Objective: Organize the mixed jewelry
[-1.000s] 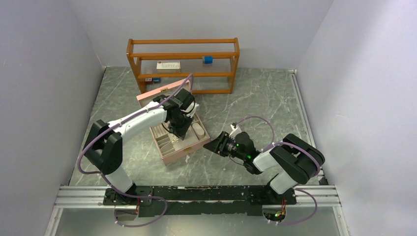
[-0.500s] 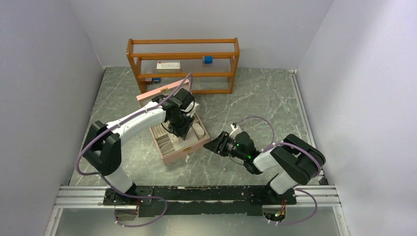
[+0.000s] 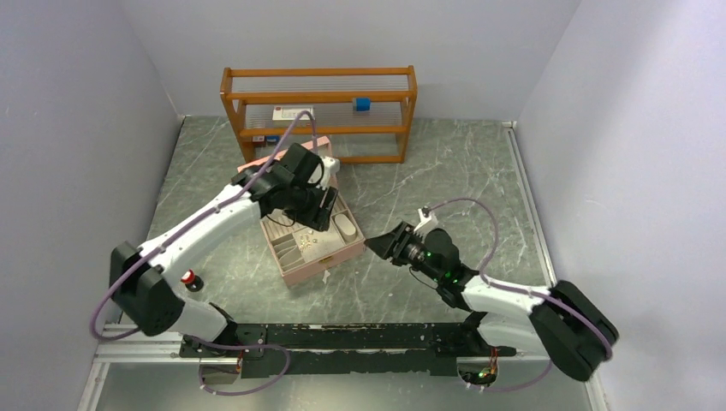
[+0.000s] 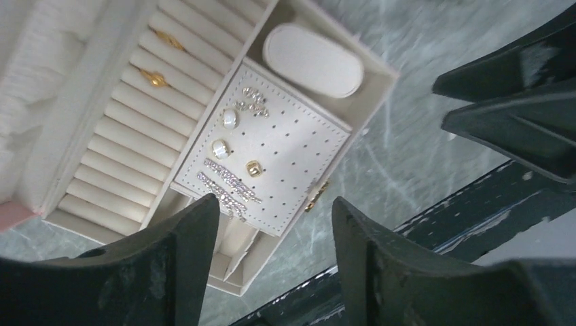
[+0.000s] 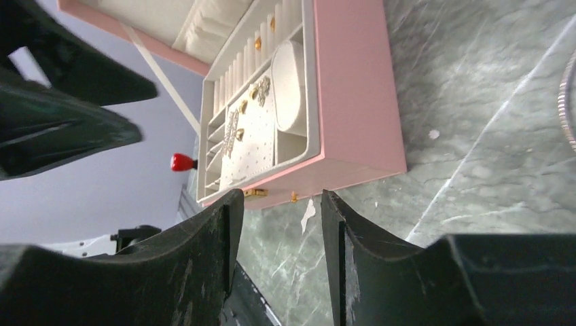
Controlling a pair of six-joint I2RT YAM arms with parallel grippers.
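Observation:
An open pink jewelry box (image 3: 321, 261) with a cream lining sits mid-table. In the left wrist view its perforated earring panel (image 4: 285, 146) holds several earrings and two crystal strips (image 4: 227, 183). Gold rings (image 4: 157, 79) sit in the ring rolls, and an oval cushion (image 4: 312, 61) lies in a far compartment. My left gripper (image 3: 321, 208) hovers open and empty above the box (image 4: 275, 207). My right gripper (image 3: 383, 246) is open and empty just right of the box, low over the table (image 5: 280, 204). A purple cable of my arm shows at the right edge of the right wrist view.
An orange wooden shelf rack (image 3: 321, 111) stands at the back, holding a white card box (image 3: 293, 113) and a blue block (image 3: 362, 104). A red knob (image 3: 187, 277) sits by the left arm. The table is dark green marble (image 3: 445, 171) with grey walls around.
My left gripper has risen above the box tray. My right arm has stretched out, its gripper shifting slightly right and up.

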